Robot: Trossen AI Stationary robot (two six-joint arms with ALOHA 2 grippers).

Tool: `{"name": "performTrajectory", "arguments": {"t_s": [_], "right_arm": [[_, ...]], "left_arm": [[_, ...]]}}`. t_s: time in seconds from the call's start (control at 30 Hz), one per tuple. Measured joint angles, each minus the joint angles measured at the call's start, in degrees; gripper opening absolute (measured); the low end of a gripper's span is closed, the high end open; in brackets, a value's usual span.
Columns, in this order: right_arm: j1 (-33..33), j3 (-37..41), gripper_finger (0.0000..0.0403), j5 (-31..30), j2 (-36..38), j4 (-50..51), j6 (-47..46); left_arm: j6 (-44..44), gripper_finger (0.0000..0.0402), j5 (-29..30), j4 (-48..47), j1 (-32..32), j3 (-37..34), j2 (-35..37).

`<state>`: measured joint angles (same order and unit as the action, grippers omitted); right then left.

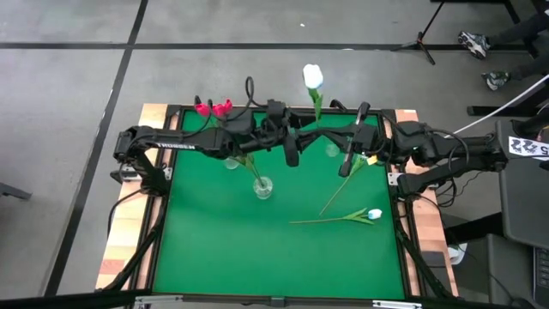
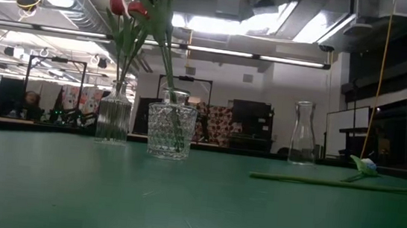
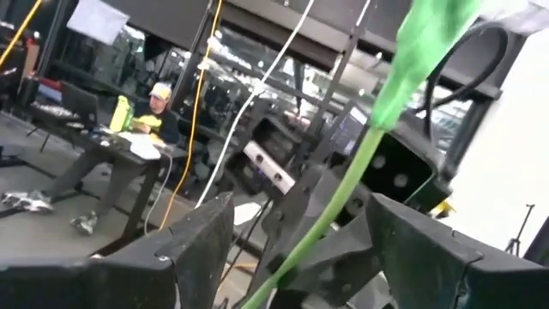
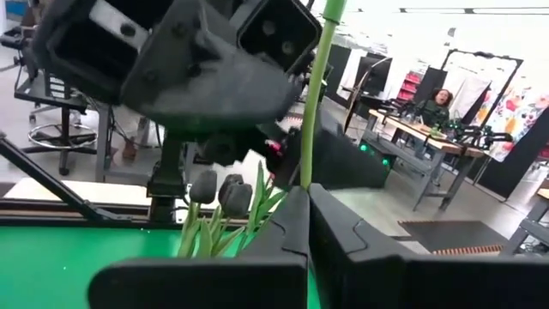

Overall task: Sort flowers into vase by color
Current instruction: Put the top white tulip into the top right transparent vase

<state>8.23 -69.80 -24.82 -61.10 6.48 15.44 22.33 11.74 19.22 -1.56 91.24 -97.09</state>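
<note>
Handover is under way: the right gripper (image 4: 307,215) has its jaws clenched on the thin green stem of a white-headed artificial tulip (image 1: 313,77). That stem also runs between the released jaws of the left gripper (image 3: 296,249). Next, I judge, the left jaws must close before the right release.

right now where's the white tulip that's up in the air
In the high view the white tulip stands upright at the table's far middle edge, its stem pinched by the right fingers, the left gripper beside.

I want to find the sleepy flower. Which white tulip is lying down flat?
The white tulip lying on the green mat, toward the table's right side. The other white tulip is held up in the air, its stem pinched by the right gripper.
</note>
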Motion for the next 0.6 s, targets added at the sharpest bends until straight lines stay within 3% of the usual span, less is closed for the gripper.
{"name": "performTrajectory", "arguments": {"t_s": [0.13, 0.33, 0.6], "right_arm": [[0.0, 0.0, 0.0000, -2.5, -0.5, -0.2, 0.0], [0.0, 0.0, 0.0000, 0.7, -0.5, -0.2, -0.1], [0.0, 0.0, 0.0000, 3.4, -0.7, 0.2, -0.1]], "left_arm": [[0.2, 0.0246, -0.2, -1.2, 0.0, 0.0, -0.9], [-0.2, 0.0209, -1.4, -2.5, -0.8, 0.0, -0.8], [-0.3, 0.0116, -7.2, -2.3, -1.9, 0.0, -0.8]]}}
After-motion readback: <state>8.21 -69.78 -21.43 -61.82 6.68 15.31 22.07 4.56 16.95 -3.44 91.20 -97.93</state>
